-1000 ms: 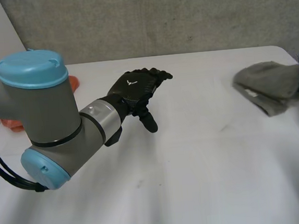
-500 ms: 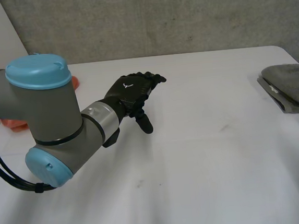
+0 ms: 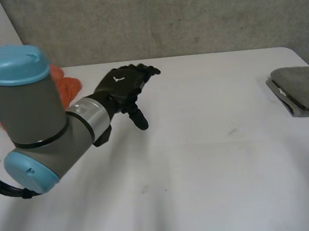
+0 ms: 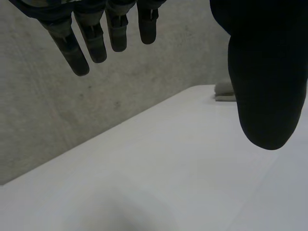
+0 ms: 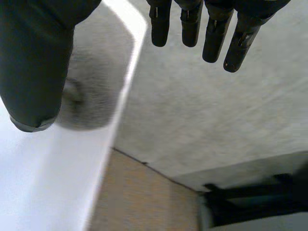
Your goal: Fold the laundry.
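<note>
A folded grey cloth [image 3: 301, 96] lies at the table's right edge, with no hand on it. My left hand [image 3: 122, 86] hovers over the table's left middle, open and empty, with fingers straight and thumb pointing down. In the left wrist view its fingers [image 4: 91, 36] hang straight above bare table, and the grey cloth [image 4: 224, 90] is small and far off beyond the thumb. In the right wrist view my right hand [image 5: 214, 29] is open and empty at the table's edge. The grey cloth [image 5: 96, 72] lies below, beside its thumb.
An orange cloth [image 3: 67, 85] lies bunched at the table's far left, partly behind my left arm [image 3: 36, 120]. The white table [image 3: 202, 165] ends just right of the grey cloth. Past that edge is brown floor [image 5: 139, 197]. A grey wall [image 3: 189, 15] runs behind the table.
My right hand opened, let go of the grey cloth and left the head view. The cloth has come to rest further right, at the edge. My left hand drew back to the left.
</note>
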